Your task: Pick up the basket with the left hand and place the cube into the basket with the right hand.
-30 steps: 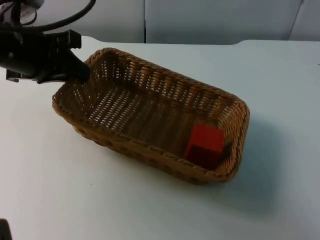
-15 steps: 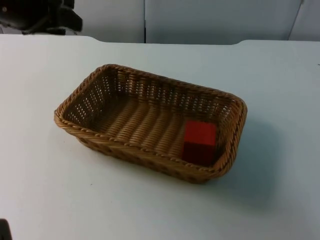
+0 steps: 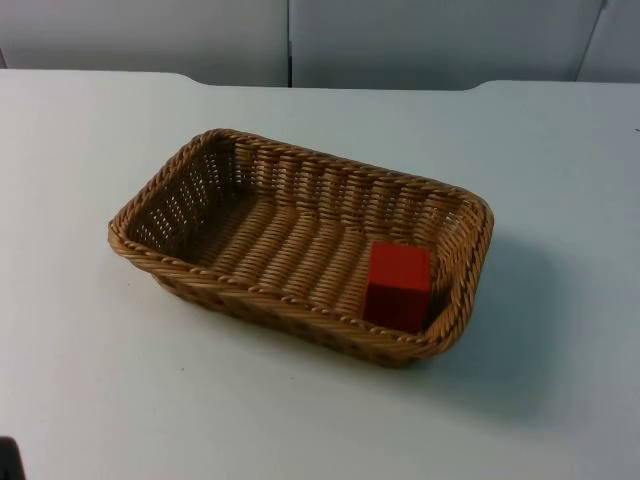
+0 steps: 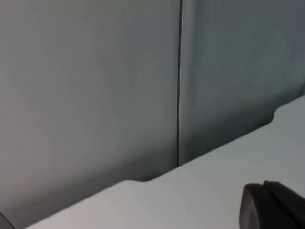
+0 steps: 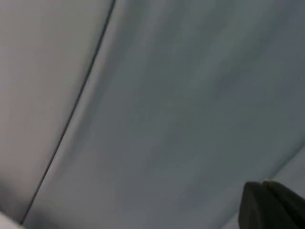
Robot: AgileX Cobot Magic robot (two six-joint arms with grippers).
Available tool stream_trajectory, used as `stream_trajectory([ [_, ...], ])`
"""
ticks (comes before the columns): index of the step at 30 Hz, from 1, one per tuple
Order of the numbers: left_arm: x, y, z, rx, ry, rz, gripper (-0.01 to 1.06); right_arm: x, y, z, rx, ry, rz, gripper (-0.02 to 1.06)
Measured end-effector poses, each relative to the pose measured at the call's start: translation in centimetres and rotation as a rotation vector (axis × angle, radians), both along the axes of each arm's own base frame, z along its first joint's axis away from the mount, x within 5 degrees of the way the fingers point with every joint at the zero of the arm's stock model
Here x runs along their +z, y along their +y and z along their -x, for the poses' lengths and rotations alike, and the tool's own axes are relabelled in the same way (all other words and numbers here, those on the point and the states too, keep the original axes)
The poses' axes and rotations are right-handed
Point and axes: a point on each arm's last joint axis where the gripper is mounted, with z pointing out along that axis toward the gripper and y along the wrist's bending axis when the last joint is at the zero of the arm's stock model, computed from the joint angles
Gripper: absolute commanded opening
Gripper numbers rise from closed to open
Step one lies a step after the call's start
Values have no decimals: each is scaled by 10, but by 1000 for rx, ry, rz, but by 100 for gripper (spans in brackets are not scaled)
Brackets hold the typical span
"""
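- Table (image 3: 90,390): white top, running far to the grey partition wall (image 3: 420,40). Wall panels and their seam also face both wrist cameras.
- Wicker basket (image 3: 160,250): rectangular, brown weave, sitting flat on the table near the middle, long axis slanting from far left to near right. No arm touches it.
- Red cube (image 3: 400,285): inside the basket, tucked into its near-right corner, touching or just beside the end wall. Judged from this, the placing looks done.
- Left gripper (image 4: 274,205): only a black fingertip visible, pointed at the far table edge and the wall, well apart from the basket. Cannot tell whether it is released or clenched; it grasps nothing visible.
- Right gripper (image 5: 274,205): same, a black fingertip against the wall. Cannot tell its state; nothing seen in it.
- Risks, as judgement: the cube sits hard against one end, so a lift by the opposite rim could tip the basket. A careless re-approach by either arm could nudge the light basket across the smooth top.
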Motion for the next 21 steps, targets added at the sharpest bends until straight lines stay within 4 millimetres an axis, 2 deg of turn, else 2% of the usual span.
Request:
stream_trajectory([
  [1, 0, 0, 0, 0, 0, 0, 0, 0, 0, 0, 0, 0, 0, 0],
  [3, 26, 3, 38, 25, -64, -21, 0, 19, 9, 35, 44, -158, 104, 0],
  [5, 36, 7, 74, 65, -98, -42, 0, 27, 21, 60, 71, -289, 187, 0],
  [6, 36, 7, 74, 65, -98, -42, 0, 27, 21, 60, 71, -289, 187, 0],
  [8, 38, 10, 114, 106, -132, -49, 0, 27, 32, 72, 78, -382, 273, 0],
  [10, 29, 12, 143, 130, -135, -53, 0, 17, 46, 72, 67, -437, 387, 0],
  [11, 29, 12, 143, 130, -135, -53, 0, 17, 46, 72, 67, -437, 387, 0],
  [12, 23, 14, 170, 148, -162, -50, 0, 7, 52, 68, 51, -445, 467, 0],
  [15, 7, 17, 211, 193, -189, -40, 0, -23, 50, 47, -24, -416, 648, 0],
  [16, 7, 17, 211, 193, -189, -40, 0, -23, 50, 47, -24, -416, 648, 0],
  [19, -8, 21, 241, 233, -185, -38, 0, -44, 6, 18, -195, -331, 745, 0],
  [21, -17, 23, 255, 252, -164, -39, 0, -51, -42, 10, -344, -262, 766, 0],
])
